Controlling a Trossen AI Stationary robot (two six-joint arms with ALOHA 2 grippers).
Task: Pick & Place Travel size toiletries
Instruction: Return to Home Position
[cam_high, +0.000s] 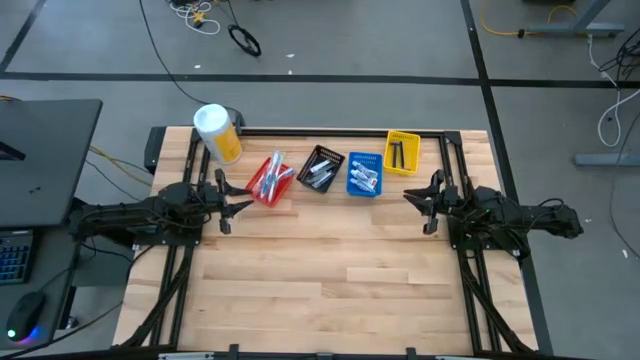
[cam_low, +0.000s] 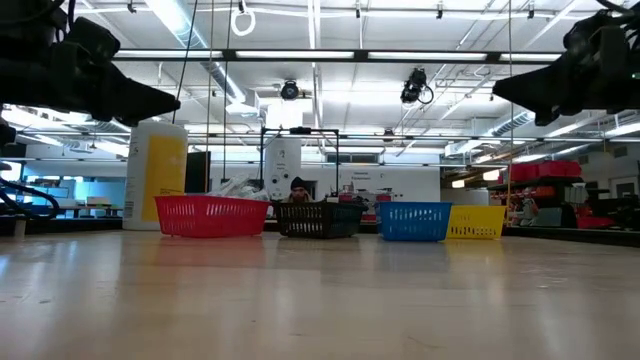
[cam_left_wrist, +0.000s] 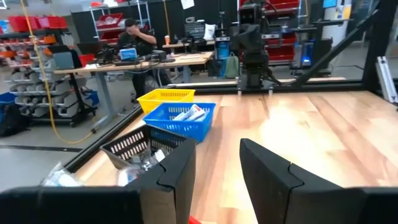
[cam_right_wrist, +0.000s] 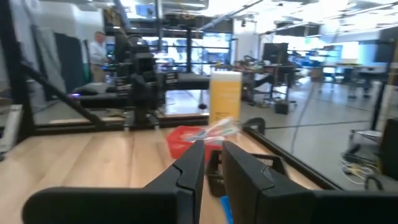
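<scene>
Across the far side of your wooden table (cam_high: 330, 270), the travel size toiletries (cam_high: 274, 175) lie inside the red bin (cam_high: 256, 190), black bin (cam_high: 310, 162), blue bin (cam_high: 352, 186) and yellow bin (cam_high: 412, 140). Your left gripper (cam_high: 232, 200) and right gripper (cam_high: 418, 198) hover at either side, fingers parted, holding nothing.

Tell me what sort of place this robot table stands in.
Most likely a robotics lab or workshop. Racks hold red storage bins, a person works at a desk beyond the wooden table, and the open ceiling carries strip lights.
</scene>
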